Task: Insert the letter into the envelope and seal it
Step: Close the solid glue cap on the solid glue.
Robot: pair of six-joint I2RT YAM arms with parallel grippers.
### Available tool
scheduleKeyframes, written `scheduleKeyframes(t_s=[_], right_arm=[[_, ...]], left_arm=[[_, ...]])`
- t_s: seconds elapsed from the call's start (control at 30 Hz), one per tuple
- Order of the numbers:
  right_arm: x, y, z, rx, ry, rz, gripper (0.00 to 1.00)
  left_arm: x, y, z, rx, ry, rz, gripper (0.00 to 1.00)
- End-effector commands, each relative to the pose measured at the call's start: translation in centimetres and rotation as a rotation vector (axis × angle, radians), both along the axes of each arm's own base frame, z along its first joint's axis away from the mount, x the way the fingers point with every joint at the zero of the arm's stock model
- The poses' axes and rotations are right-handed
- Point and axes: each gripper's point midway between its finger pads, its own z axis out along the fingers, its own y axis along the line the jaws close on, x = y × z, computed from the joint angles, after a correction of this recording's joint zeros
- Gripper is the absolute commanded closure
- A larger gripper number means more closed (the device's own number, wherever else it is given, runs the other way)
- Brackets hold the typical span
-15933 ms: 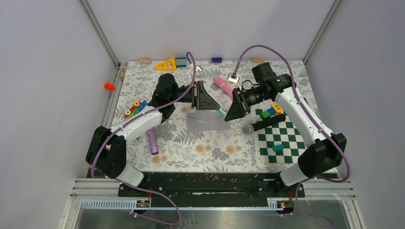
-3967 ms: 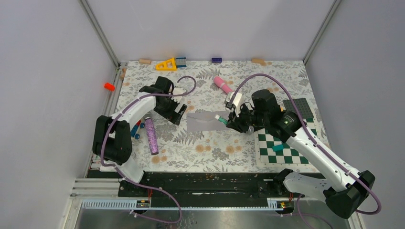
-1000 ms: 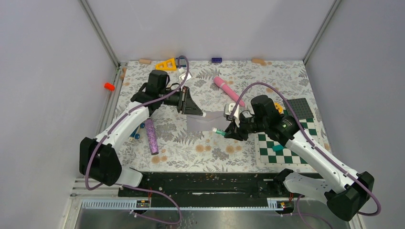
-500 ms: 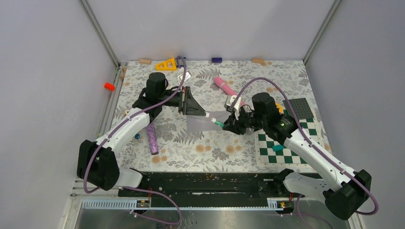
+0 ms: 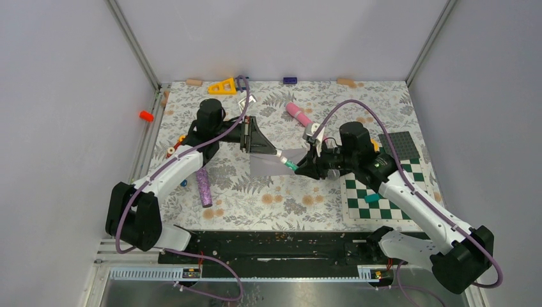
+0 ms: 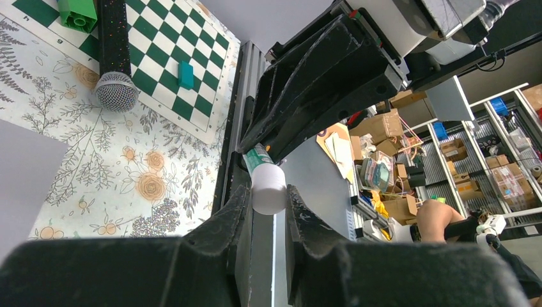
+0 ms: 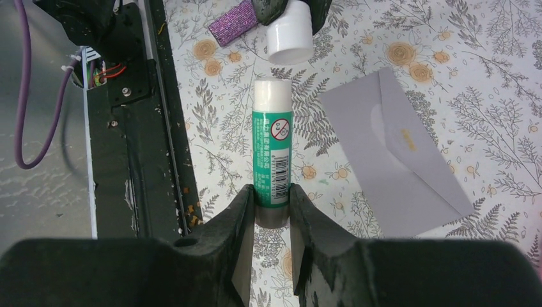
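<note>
My right gripper point(image 7: 273, 204) is shut on the lower end of a green glue stick point(image 7: 273, 153), held level above the table. Its white tip points at the white cap point(image 7: 290, 38), which is pinched in my left gripper point(image 6: 267, 198). A narrow gap separates the cap point(image 6: 268, 187) from the stick. From above, the two grippers meet tip to tip at the cap point(image 5: 279, 155) and glue stick point(image 5: 291, 165). Beneath them the pale grey-lavender envelope point(image 5: 265, 167) lies flat, its flap down against the body point(image 7: 396, 153). No letter is in view.
A green-and-white checkerboard mat point(image 5: 377, 198) lies at the right with a microphone point(image 6: 115, 89) and small blocks on it. A pink cylinder point(image 5: 297, 114) lies behind the grippers. A purple glitter cylinder point(image 5: 203, 187) lies at the left. A yellow triangle point(image 5: 222, 86) sits at the back edge.
The right gripper has carried the glue stick down and left toward the cap. The left gripper has shifted, and the two tips now nearly meet over the envelope.
</note>
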Motion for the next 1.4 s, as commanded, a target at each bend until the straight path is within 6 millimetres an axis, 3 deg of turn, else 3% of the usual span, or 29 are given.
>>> scheduleKeyframes(t_s=[0.0, 0.33, 1.37], right_arm=[[0.3, 0.7, 1.1, 0.054, -0.003, 0.008, 1.0], [1.5, 0.3, 1.2, 0.06, -0.008, -0.056, 1.0], [0.9, 0.7, 0.2, 0.067, 0.032, -0.013, 1.0]], left_arm=[[-0.1, -0.1, 0.4, -0.024, -0.052, -0.026, 0.98], [-0.2, -0.2, 0.0, -0.017, -0.041, -0.037, 0.98], [-0.6, -0.7, -0.2, -0.012, -0.041, -0.063, 0.99]])
